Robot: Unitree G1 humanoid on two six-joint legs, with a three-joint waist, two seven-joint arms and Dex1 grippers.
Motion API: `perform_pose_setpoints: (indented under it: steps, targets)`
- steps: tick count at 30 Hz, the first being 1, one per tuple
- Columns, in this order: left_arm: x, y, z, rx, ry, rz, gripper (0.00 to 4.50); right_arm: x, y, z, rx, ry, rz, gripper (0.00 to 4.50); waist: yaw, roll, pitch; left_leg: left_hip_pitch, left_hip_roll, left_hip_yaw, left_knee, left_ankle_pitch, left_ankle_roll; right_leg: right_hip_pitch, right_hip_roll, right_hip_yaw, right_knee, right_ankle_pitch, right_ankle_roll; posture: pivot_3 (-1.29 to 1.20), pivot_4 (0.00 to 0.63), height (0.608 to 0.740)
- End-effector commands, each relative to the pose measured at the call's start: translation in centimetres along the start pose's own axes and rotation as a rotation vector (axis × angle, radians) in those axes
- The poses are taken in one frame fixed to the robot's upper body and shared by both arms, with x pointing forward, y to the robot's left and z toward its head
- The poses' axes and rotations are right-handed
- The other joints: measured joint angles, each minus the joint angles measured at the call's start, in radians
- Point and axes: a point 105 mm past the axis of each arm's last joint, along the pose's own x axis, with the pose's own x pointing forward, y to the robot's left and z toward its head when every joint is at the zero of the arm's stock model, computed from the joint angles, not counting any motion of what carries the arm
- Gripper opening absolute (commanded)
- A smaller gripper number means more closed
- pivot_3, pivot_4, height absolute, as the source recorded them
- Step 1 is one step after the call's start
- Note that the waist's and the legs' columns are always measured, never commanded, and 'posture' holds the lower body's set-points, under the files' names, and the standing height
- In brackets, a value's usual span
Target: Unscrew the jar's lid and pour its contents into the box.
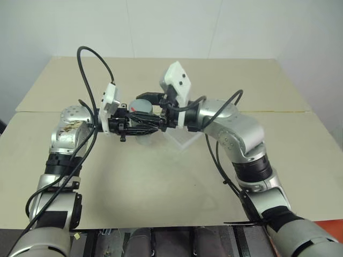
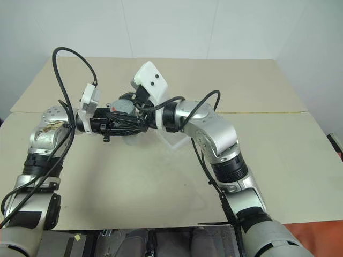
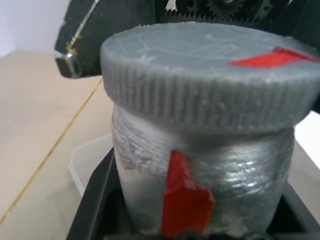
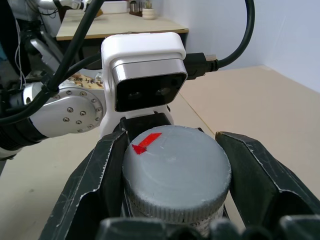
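Left eye view: jar [image 1: 140,124] held in the air above the desk [image 1: 161,176], just beside the box [image 1: 185,139]; left pincer [image 1: 140,127] clenched on the jar's body, right pincer [image 1: 153,104] clamped on the lid [image 1: 142,103].

Right eye view: same items, box partly hidden behind the right arm.

Left wrist view: lid seated fully on the jar, no gap.

Right wrist view: black fingers [image 4: 95,185] press both sides of the lid.

Status: grips set; unscrewing, lid removal and pouring apparently all outstanding. Contents unseen.
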Motion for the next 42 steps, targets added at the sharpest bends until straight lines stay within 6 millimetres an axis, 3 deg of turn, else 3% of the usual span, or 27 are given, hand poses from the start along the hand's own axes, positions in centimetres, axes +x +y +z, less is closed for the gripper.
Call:
perform_pose_setpoints:
  steps: [1, 14, 29, 36, 42]
  targets:
    - [-0.2, -1.5, -2.5, -0.089, 0.044, -0.042, 1.93, -2.9, -2.3, 5.6, -0.149, -0.149, -0.109, 2.77, 0.0, 0.0, 0.0, 0.0, 0.0, 0.0, 0.0, 0.0, 0.0, 0.0, 0.0, 0.0, 0.0, 0.0, 0.0, 0.0, 0.15, 0.74]
    - [0.3, -3.8, -2.7, -0.168, 0.028, -0.187, 1.93, -5.0, -1.6, 6.2, -0.186, -0.201, 0.014, 2.77, 0.0, 0.0, 0.0, 0.0, 0.0, 0.0, 0.0, 0.0, 0.0, 0.0, 0.0, 0.0, 0.0, 0.0, 0.0, 0.0, 0.15, 0.74]
    - [0.4, -4.8, -3.3, -0.177, 0.061, -0.227, 1.93, -6.0, -0.8, 6.8, -0.3, -0.296, 0.146, 2.77, 0.003, 0.0, 0.0, 0.0, 0.0, 0.0, 0.0, 0.0, 0.0, 0.0, 0.0, 0.0, 0.0, 0.0, 0.0, 0.0, 0.15, 0.74]
    - [0.5, -3.2, -1.9, -0.103, 0.019, -0.142, 1.93, -5.6, -0.5, 4.9, -0.258, -0.256, 0.154, 2.77, 0.003, 0.0, 0.0, 0.0, 0.0, 0.0, 0.0, 0.0, 0.0, 0.0, 0.0, 0.0, 0.0, 0.0, 0.0, 0.0, 0.15, 0.74]
    - [0.2, -3.0, -1.0, -0.055, 0.006, -0.119, 1.93, -5.1, -0.5, 3.4, -0.204, -0.223, 0.143, 2.77, 0.003, 0.0, 0.0, 0.0, 0.0, 0.0, 0.0, 0.0, 0.0, 0.0, 0.0, 0.0, 0.0, 0.0, 0.0, 0.0, 0.15, 0.74]
